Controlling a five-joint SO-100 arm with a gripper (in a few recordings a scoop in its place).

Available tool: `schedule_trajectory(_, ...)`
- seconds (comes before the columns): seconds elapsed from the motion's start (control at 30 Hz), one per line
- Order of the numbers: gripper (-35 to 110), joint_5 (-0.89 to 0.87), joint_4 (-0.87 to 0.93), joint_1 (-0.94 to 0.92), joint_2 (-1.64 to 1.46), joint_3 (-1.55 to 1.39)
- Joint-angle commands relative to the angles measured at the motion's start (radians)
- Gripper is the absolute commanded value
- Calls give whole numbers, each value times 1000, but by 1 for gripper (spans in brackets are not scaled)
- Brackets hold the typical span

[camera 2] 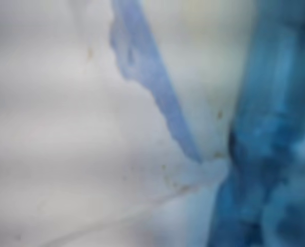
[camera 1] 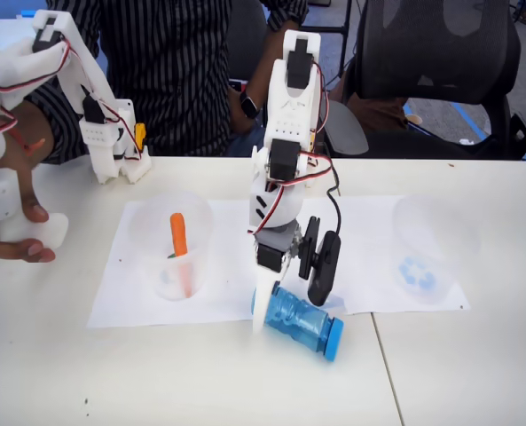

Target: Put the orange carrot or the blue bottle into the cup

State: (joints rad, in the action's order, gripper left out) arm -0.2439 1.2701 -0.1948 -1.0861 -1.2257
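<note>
Both fingers of my hand spread apart over the lying bottle; I should straddle its ribbed middle before clamping.

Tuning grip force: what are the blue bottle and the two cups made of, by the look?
Blue bottle: likely thin clear-blue plastic, glossy, ribbed; table shows through; cap opaque blue. Left cup and right cup: probably frosted translucent plastic; the orange carrot shows hazily through the left one.
</note>
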Motion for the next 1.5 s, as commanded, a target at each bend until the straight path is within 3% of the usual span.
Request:
schedule_trajectory(0.0,41,-12,-8,-11,-57,91)
schedule_trajectory(0.37,15,-12,-8,-5,-57,91)
schedule_trajectory(0.8,15,-12,-8,-3,-78,98)
schedule_trajectory(1.47,16,-14,49,2,-382,97)
